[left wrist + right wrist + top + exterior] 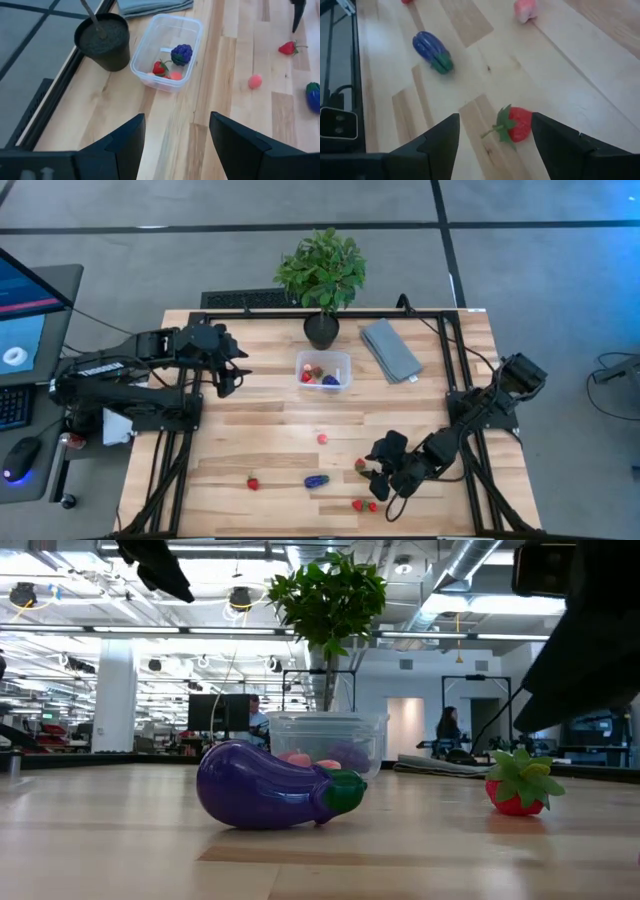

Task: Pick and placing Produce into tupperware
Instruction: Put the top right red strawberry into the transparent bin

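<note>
Close to the lens in the low view, lying on the wooden worktop (270,430): a purple toy eggplant (272,786), green cap to the right. Beyond it, a red strawberry (514,125) sitting on the table below the widely spread fingers of the right pincer (495,137), not yet gripped; lower right of centre in the high view. Further produce scattered along the lower part of that frame: a pink round piece (322,439), another strawberry (253,482), two red pieces (364,505) by the bottom edge. Clear tupperware (324,370) at upper centre, already holding a grape bunch (181,53) and a few red pieces. Just behind it, a potted plant (322,278); to its right, a folded grey cloth (390,349). Left pincer (176,137) at upper left, also spread wide, empty, waiting.

Judged best next: descend squarely over the strawberry's body, not the leafy top, then close gently to avoid squirting it sideways.
</note>
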